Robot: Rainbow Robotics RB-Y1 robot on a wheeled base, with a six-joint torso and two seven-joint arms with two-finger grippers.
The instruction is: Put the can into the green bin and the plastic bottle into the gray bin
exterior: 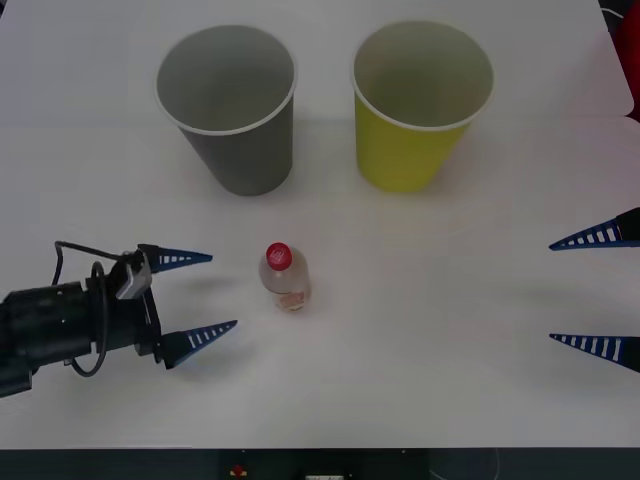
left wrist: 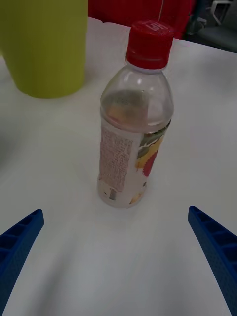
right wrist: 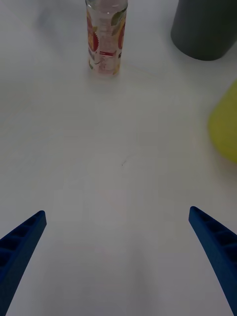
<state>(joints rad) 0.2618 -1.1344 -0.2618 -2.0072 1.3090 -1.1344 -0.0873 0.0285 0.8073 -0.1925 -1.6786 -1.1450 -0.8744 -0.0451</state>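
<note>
The plastic bottle (exterior: 283,277) stands upright mid-table, clear with a red cap and a fruit label; it appears close up as the bottle (left wrist: 135,126) in the left wrist view and farther off as the bottle (right wrist: 105,37) in the right wrist view. My left gripper (exterior: 198,294) is open just left of it, fingers pointing at it, not touching. My right gripper (exterior: 592,292) is open at the table's right edge, far from the bottle. The gray bin (exterior: 229,105) stands at back left, the green bin (exterior: 420,102) at back right, both upright. The can is out of view.
The white table (exterior: 420,330) has open room between the bottle and the right gripper. A dark front edge (exterior: 320,462) runs along the near side. Red cloth and a chair (left wrist: 212,24) show beyond the far edge.
</note>
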